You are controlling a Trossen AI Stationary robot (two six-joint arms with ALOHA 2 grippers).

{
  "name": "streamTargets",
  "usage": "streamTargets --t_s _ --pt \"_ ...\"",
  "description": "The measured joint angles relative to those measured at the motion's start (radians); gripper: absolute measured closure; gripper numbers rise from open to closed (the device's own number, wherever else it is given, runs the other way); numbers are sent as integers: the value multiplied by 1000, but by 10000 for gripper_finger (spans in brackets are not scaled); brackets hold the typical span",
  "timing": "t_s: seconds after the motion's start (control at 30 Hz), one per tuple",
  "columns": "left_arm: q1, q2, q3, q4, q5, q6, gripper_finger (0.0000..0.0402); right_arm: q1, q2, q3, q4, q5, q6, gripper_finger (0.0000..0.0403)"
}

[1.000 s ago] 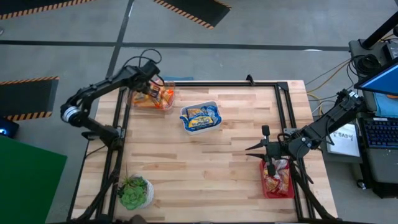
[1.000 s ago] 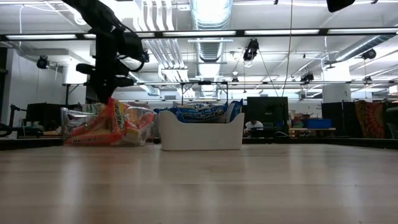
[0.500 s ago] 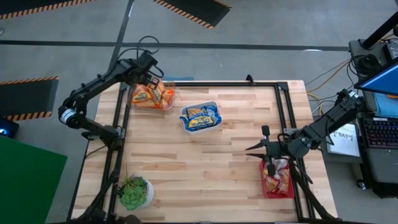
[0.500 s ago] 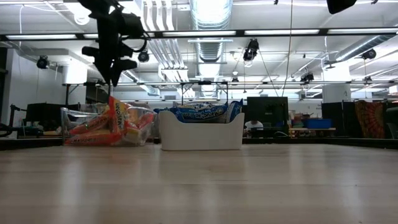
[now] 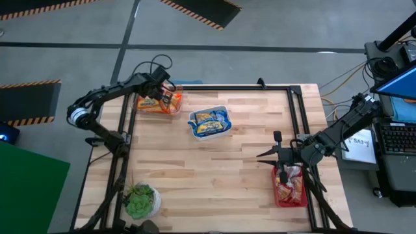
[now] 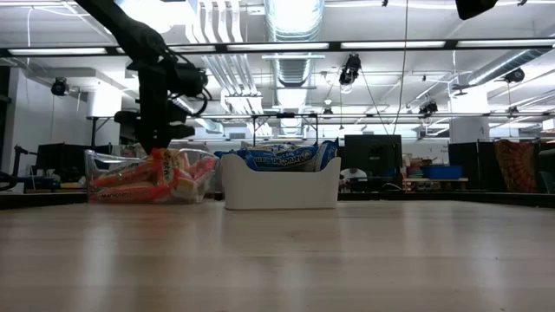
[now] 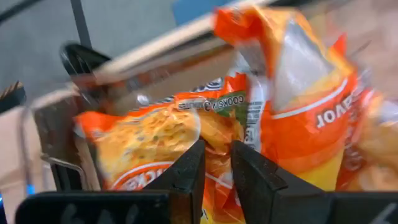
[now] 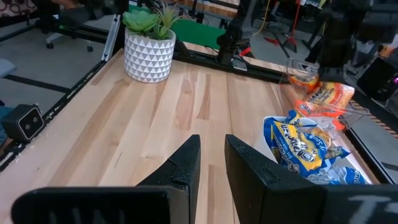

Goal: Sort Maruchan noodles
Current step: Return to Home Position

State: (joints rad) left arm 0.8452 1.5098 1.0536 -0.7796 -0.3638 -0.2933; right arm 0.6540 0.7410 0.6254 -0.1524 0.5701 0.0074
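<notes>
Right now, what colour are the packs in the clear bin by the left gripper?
Orange packs with yellow centres; the left wrist view shows them best.

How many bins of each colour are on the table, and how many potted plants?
Clear bin: 1
White bin: 1
Red bin: 1
Potted plant: 1
Total: 4
</notes>
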Motion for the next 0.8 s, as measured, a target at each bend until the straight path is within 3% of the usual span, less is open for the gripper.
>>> streamTargets --t_s 0.2,0.43,0.63,0.8 --pt "0 62 -1 -7 9 2 352 0 0 0 0 0 0 339" --pt "-6 49 56 -87 13 28 353 0 0 0 0 0 -4 339" --pt "-79 -74 112 -138 8 34 353 0 0 -2 2 6 -38 339" --pt "-283 -256 56 -52 7 21 353 -3 -1 -51 54 7 -83 339"
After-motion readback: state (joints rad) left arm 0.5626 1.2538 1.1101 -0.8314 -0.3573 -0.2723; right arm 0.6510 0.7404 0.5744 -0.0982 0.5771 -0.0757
